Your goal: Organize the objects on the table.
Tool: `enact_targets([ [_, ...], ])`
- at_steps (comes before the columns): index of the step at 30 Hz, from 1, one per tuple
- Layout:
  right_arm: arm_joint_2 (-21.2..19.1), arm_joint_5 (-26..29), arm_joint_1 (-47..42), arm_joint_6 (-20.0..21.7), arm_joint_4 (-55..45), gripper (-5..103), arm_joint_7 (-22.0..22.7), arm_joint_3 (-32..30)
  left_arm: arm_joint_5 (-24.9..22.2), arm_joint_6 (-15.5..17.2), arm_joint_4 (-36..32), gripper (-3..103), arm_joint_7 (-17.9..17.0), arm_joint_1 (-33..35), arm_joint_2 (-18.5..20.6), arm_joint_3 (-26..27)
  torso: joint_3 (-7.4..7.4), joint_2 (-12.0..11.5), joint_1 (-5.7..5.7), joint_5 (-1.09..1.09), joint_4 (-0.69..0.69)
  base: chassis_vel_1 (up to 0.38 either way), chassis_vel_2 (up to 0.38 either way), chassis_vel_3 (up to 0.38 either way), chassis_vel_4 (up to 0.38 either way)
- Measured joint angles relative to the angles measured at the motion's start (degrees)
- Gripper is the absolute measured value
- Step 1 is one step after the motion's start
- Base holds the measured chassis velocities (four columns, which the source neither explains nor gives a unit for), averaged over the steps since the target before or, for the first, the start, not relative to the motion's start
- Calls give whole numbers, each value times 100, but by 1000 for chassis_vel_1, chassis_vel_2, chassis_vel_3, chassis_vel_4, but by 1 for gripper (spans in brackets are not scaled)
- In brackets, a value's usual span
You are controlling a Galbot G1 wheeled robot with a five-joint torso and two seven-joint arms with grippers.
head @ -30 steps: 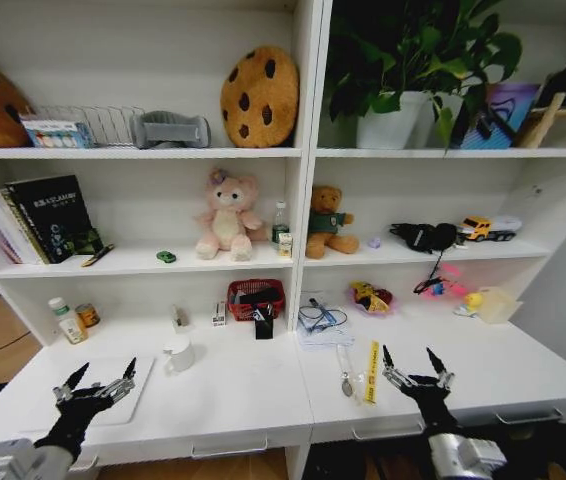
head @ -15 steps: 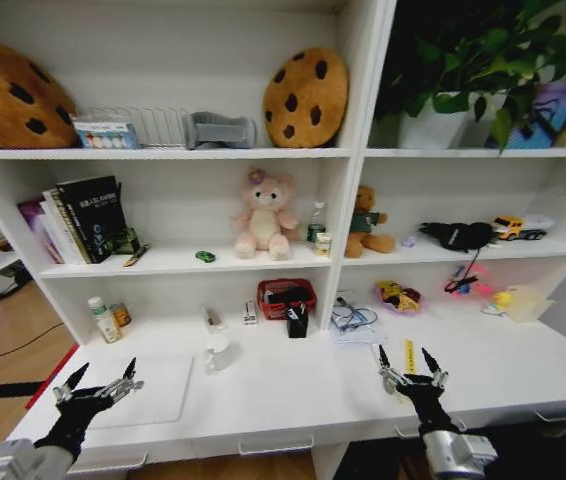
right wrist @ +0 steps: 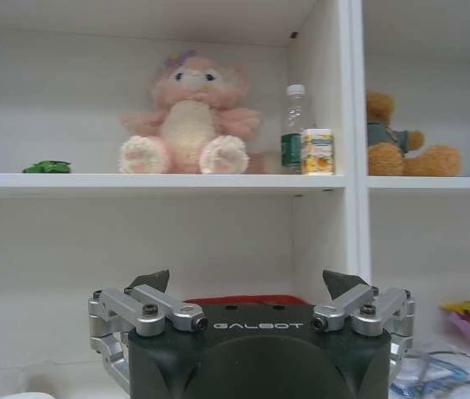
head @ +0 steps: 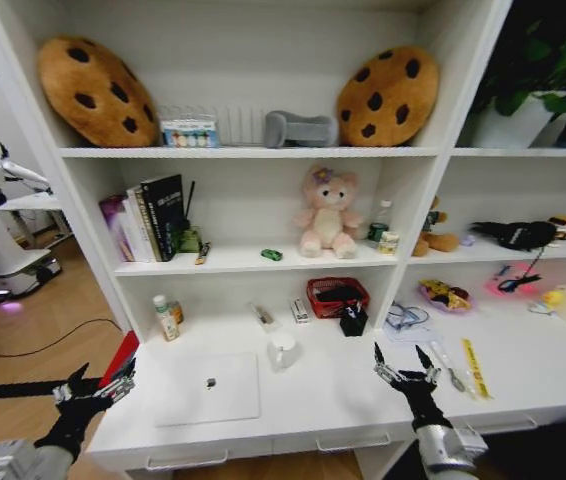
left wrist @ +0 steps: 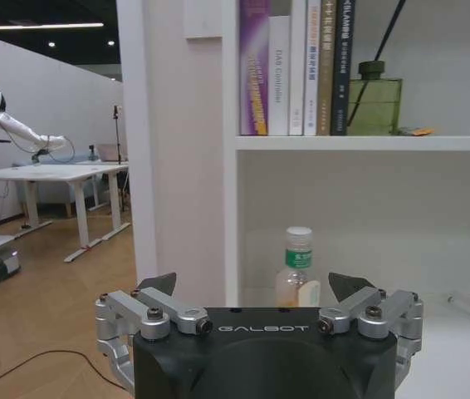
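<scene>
White table (head: 313, 400) in the head view carries the closed laptop (head: 208, 387) near its left end; thin, stiff and slippery, it is likely best taken by an edge. Left gripper (head: 96, 384) and right gripper (head: 404, 358) hover well above the table. Both wrist views show wide-open, empty claws; the green toy car (right wrist: 47, 167) sits on a shelf.
</scene>
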State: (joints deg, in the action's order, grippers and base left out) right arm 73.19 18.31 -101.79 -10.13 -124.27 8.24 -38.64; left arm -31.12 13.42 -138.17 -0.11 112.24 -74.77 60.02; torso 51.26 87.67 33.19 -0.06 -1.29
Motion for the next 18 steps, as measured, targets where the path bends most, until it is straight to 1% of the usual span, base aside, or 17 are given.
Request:
enact_targets([
  [3,-3,-7,-27,-14,-17,100,27,-1,0,0,0,100,0,0,0,1,0,0,-1,8,2,84,47,21,-81],
  [5,-6,-16,-62,-24,-45,100,36,-12,1,0,0,100,0,0,0,0,0,-1,1,7,5,0,0,0,0],
  [6,-20,-21,-103,-32,-66,100,40,-31,0,0,-1,100,1,0,0,-2,1,-2,2,7,0,-37,-43,63,18],
  [8,-35,-24,-127,-40,-69,100,42,-43,0,0,-1,100,3,0,-1,-2,1,-1,1,10,-1,-76,-43,55,15],
  [9,-45,-27,-134,-44,-69,100,44,-52,0,0,-1,100,5,0,-1,-3,1,-1,2,8,-2,-96,-93,47,53],
  [14,-41,-72,-151,-48,-38,100,45,-21,0,0,-1,100,6,0,-1,-3,0,1,-1,8,0,-39,-50,27,45],
  [18,-29,-141,-152,-52,16,100,44,4,0,0,-1,100,6,0,-1,-3,-8,-13,-8,6,-1,0,0,0,0],
])
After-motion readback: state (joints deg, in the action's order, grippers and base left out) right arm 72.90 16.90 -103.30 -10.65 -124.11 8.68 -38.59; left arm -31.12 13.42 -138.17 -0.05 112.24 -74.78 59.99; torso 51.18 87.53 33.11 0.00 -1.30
